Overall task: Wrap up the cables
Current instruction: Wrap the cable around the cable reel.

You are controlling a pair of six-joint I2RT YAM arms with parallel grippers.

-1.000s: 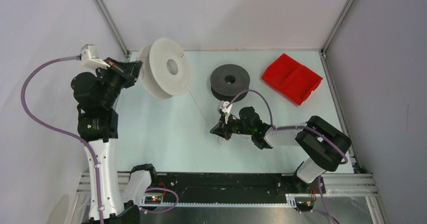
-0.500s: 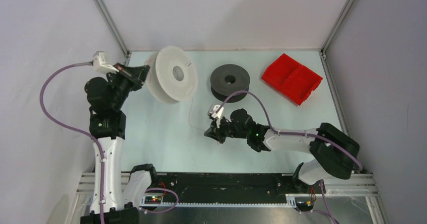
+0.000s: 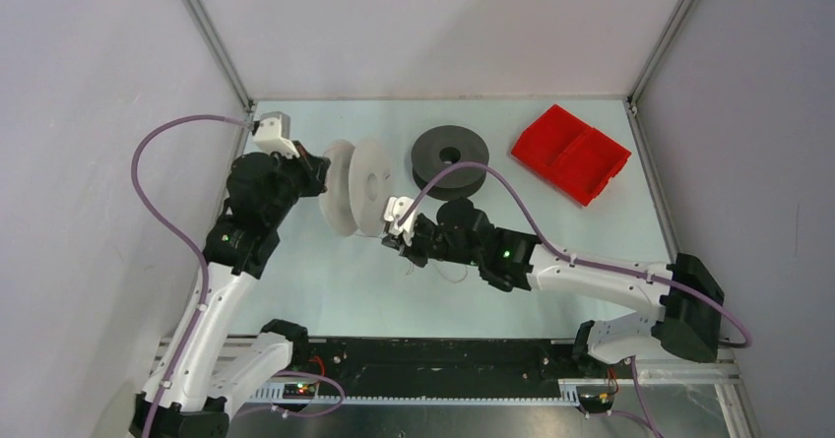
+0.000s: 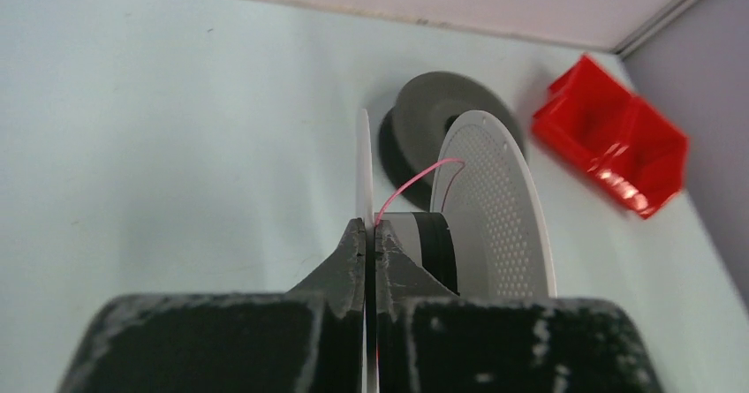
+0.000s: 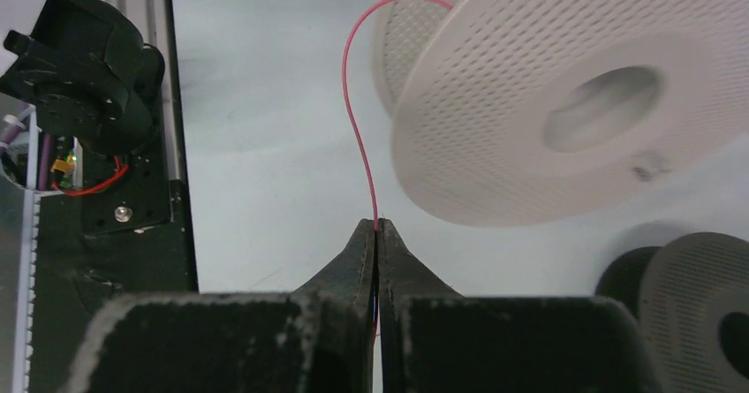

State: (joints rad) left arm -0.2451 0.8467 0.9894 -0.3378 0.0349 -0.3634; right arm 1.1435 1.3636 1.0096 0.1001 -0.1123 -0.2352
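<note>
My left gripper (image 4: pixel 365 230) is shut on the thin near flange of the white spool (image 3: pixel 356 200) and holds it upright and edge-on off the table. A thin pink cable (image 5: pixel 353 102) arcs from between the spool's flanges down to my right gripper (image 5: pixel 377 227). That gripper is shut on the strand, just right of the spool (image 5: pixel 565 102) and in front of it. In the left wrist view the same cable (image 4: pixel 415 179) loops over the hub beside the far flange (image 4: pixel 495 207). The dark grey spool (image 3: pixel 450 159) lies flat behind; no strand shows on it.
A red bin (image 3: pixel 571 153) sits at the back right, past the dark grey spool. The black rail and arm bases (image 3: pixel 433 359) run along the near edge. Grey walls and metal frame posts close the table in on three sides.
The left arm has carried the white spool right and toward the table's middle, turning it edge-on. The right gripper has moved left and up to the spool with the strand.
</note>
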